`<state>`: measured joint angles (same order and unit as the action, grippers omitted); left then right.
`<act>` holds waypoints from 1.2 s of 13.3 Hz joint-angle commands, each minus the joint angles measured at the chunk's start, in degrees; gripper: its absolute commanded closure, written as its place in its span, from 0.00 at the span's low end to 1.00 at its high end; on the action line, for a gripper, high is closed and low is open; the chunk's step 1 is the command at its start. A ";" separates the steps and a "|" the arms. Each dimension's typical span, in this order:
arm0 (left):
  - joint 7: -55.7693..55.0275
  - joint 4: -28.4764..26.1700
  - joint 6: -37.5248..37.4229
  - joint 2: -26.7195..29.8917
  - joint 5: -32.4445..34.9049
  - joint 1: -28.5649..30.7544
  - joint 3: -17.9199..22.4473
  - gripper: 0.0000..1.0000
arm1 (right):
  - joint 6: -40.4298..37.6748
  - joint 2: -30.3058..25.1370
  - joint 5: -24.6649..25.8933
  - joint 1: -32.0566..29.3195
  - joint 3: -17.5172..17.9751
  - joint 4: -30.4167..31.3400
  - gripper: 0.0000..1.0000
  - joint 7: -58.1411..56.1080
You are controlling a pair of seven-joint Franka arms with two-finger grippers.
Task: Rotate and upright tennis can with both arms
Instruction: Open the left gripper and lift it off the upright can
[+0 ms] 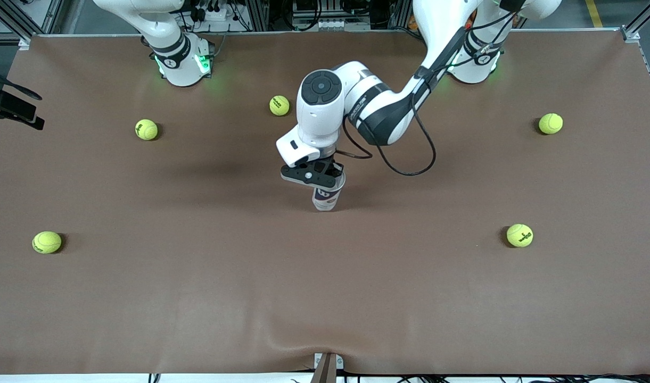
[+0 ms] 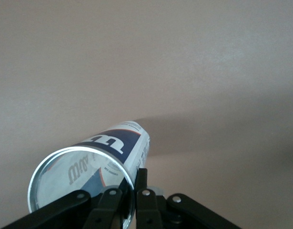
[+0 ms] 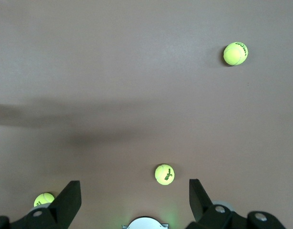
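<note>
Tennis can (image 1: 326,198) upright mid brown table (image 1: 197,298) — left gripper (image 1: 318,178) jaws clamping it; right gripper (image 3: 135,200) jaws wide.

tennis can (image 1: 326,198): clear glossy plastic wall, printed white and dark-blue label, shiny silvery metal-looking rim at the open end (image 2: 79,183) (you can read the label backwards through the wall)
table (image 1: 325,298): brown matt cloth-like cover, smooth with a few soft wrinkles near the front edge
tennis balls (image 1: 47,242): fuzzy yellow-green felt, matt, dark print
left gripper (image 1: 320,178): black matt plastic, small shiny metal pins at the finger links (image 2: 136,200)
right gripper (image 3: 134,200): black matt plastic fingers
arms (image 1: 378,106): glossy white plastic shells, dark grey caps
</note>
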<state>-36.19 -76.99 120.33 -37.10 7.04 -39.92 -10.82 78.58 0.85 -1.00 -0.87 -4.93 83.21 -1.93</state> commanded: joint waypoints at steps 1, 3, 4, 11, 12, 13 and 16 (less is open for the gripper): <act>-2.65 0.35 2.97 -1.13 1.31 -0.51 0.45 0.00 | 0.08 -0.15 -0.15 -0.89 0.71 -0.24 0.00 0.79; -3.36 0.35 2.98 -0.69 1.31 -0.51 0.45 0.00 | 0.08 -0.06 -0.41 -0.89 0.71 -0.24 0.00 0.79; -3.36 0.35 2.98 -0.34 1.31 -0.51 0.53 0.00 | 0.08 -0.06 -0.32 -0.80 0.71 -0.24 0.00 0.79; -2.75 0.26 -5.27 13.18 1.48 5.01 0.27 0.00 | 0.08 -0.06 -0.41 -0.80 0.71 -0.24 0.00 0.79; -2.75 0.17 -6.85 15.72 1.49 6.59 0.45 0.00 | 0.08 -0.06 -0.41 -0.80 0.71 -0.24 0.00 0.79; -2.57 0.00 -8.78 17.84 1.57 8.96 0.45 0.00 | 0.08 -0.06 -0.41 -0.80 0.71 -0.24 0.00 0.79; -0.82 -0.27 -14.93 23.64 1.66 16.08 0.45 0.00 | 0.08 -0.06 -0.50 -0.80 0.71 -0.24 0.00 0.79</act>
<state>-37.50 -75.13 108.32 -17.70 7.53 -27.18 -10.01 78.63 0.86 -1.06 -0.87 -4.83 83.22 -1.92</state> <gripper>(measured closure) 0.000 0.000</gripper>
